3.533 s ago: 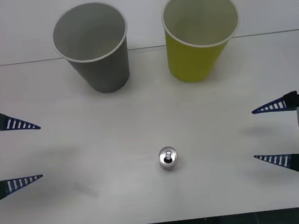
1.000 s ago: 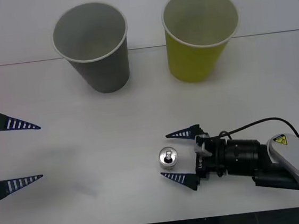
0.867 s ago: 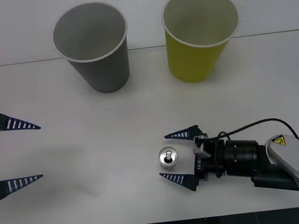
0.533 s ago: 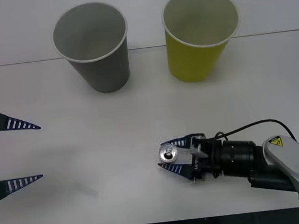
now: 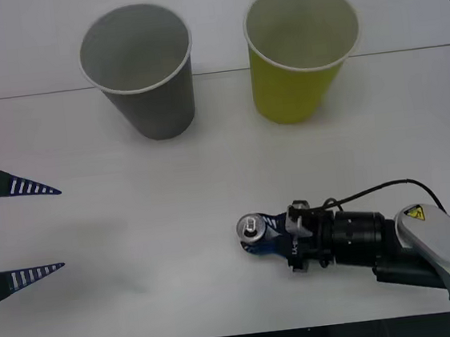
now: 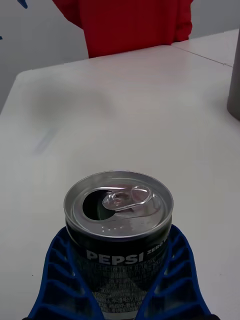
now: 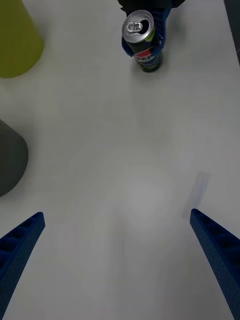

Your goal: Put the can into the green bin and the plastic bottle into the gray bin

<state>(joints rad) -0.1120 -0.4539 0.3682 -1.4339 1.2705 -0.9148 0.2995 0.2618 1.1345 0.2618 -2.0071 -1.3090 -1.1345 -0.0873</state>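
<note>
One can (image 5: 251, 228), two bins (image 5: 139, 69)

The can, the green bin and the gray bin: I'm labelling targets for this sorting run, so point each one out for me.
Can (image 6: 119, 210): right wrist view, on its silver pull-tab top.
Green bin (image 5: 289, 89): front view, on its yellow-green outer wall.
Gray bin (image 5: 158, 103): front view, on its gray outer wall.

Even, bright overhead light washes the white table (image 5: 208, 162). Shadows are faint and soft. The can (image 6: 119, 220) top glints sharply in the right wrist view; the far background blurs slightly.
</note>
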